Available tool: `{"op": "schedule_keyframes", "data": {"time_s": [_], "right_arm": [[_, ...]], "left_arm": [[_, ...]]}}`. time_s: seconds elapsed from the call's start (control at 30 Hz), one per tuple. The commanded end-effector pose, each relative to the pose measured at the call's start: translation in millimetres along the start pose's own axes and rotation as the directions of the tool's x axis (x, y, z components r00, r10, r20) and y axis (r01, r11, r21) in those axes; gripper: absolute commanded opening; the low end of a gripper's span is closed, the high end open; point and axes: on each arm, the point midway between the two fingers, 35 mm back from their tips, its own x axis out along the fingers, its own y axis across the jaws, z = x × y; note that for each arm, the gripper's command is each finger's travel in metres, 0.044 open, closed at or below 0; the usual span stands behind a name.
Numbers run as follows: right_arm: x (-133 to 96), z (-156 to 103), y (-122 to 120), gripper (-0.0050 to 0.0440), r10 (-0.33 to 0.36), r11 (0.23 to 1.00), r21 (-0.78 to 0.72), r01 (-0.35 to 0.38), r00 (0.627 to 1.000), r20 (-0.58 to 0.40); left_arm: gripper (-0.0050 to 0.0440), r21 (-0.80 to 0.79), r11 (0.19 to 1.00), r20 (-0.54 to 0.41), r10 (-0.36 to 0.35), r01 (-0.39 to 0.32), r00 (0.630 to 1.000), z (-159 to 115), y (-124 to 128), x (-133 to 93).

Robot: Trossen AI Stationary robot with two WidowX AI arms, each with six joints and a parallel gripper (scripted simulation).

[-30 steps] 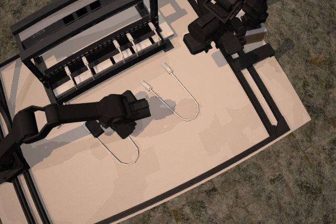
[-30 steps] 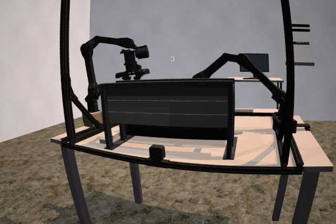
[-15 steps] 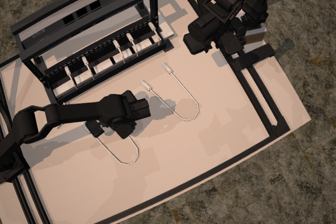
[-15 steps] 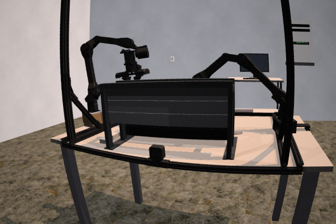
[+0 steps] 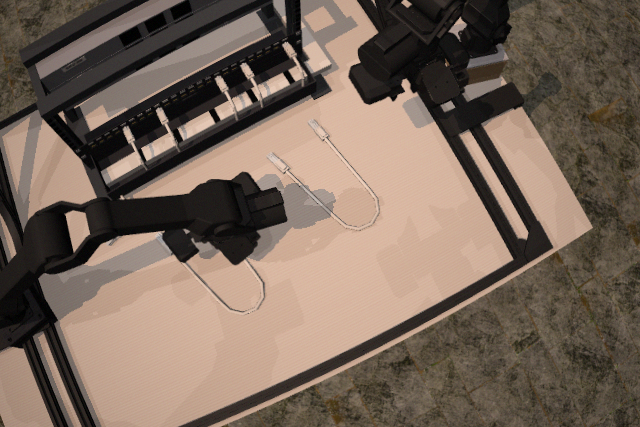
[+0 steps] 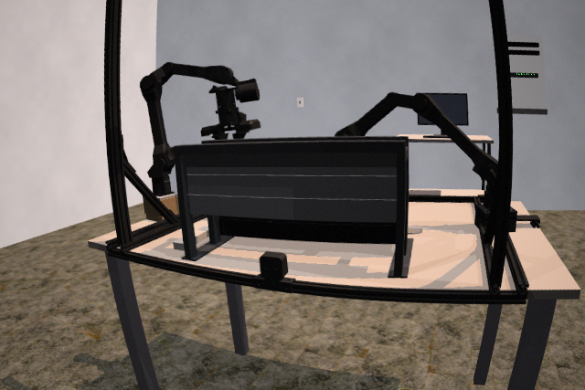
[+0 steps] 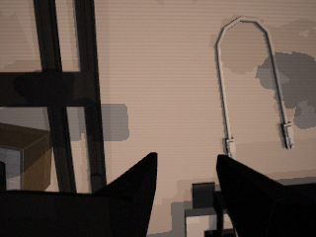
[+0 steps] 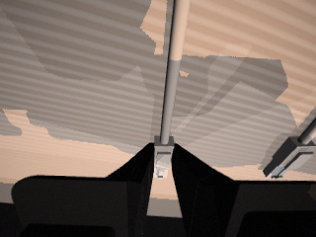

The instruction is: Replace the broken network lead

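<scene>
The black rack with the patch panel (image 5: 170, 37) (image 6: 292, 187) stands at the back of the table, with several white leads (image 5: 222, 85) plugged into its front row. My right gripper (image 8: 162, 148) (image 5: 206, 245) is low at the table, shut on the white plug (image 8: 163, 157) of the near spare lead (image 5: 242, 308). That lead's other plug (image 8: 291, 155) lies just beside it. The second spare lead (image 5: 361, 223) (image 7: 242, 22) lies as a U in the middle of the table. My left gripper (image 7: 187, 160) (image 5: 372, 83) (image 6: 229, 128) is open and empty, high beside the rack's end.
Black frame rails (image 5: 496, 174) (image 7: 54, 99) run along the table's edges. A brown box (image 7: 30, 153) sits under the left arm's base. In the exterior view the rack's back hides the right gripper and both spares.
</scene>
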Motion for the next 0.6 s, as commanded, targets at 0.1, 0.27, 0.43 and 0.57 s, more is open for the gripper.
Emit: {"op": "schedule_keyframes", "data": {"time_s": [0.1, 0.27, 0.43, 0.57], "right_arm": [[0.0, 0.0, 0.0, 0.0054, 0.000, 1.000, 0.000, 0.000, 1.000, 0.000], [0.0, 0.0, 0.0, 0.0054, 0.000, 1.000, 0.000, 0.000, 1.000, 0.000], [0.0, 0.0, 0.0, 0.0054, 0.000, 1.000, 0.000, 0.000, 1.000, 0.000], [0.0, 0.0, 0.0, 0.0054, 0.000, 1.000, 0.000, 0.000, 1.000, 0.000]], "left_arm": [[0.0176, 0.000, 1.000, 0.000, 0.000, 0.000, 1.000, 0.0, 0.0, 0.0], [0.0176, 0.000, 1.000, 0.000, 0.000, 0.000, 1.000, 0.0, 0.0, 0.0], [0.0176, 0.000, 1.000, 0.000, 0.000, 0.000, 1.000, 0.0, 0.0, 0.0], [0.0176, 0.000, 1.000, 0.000, 0.000, 0.000, 1.000, 0.0, 0.0, 0.0]]}}
